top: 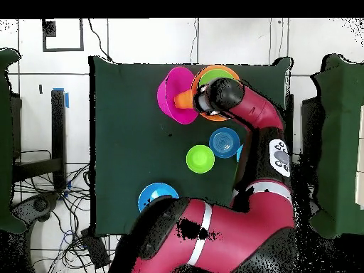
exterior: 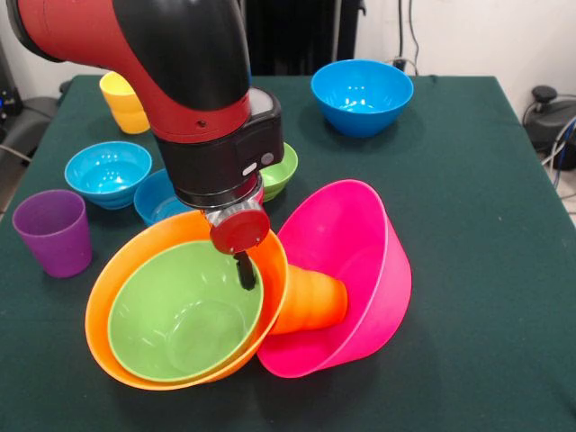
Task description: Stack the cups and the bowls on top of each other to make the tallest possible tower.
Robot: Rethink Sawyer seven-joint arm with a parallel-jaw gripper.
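The arm hides most of the small blue bowl and part of the small green bowl behind it in the front view. Overhead, the arm covers most of the large orange bowl (only a rim arc shows) and the green one nested inside. The gripper shows one dark fingertip; its opening cannot be judged.
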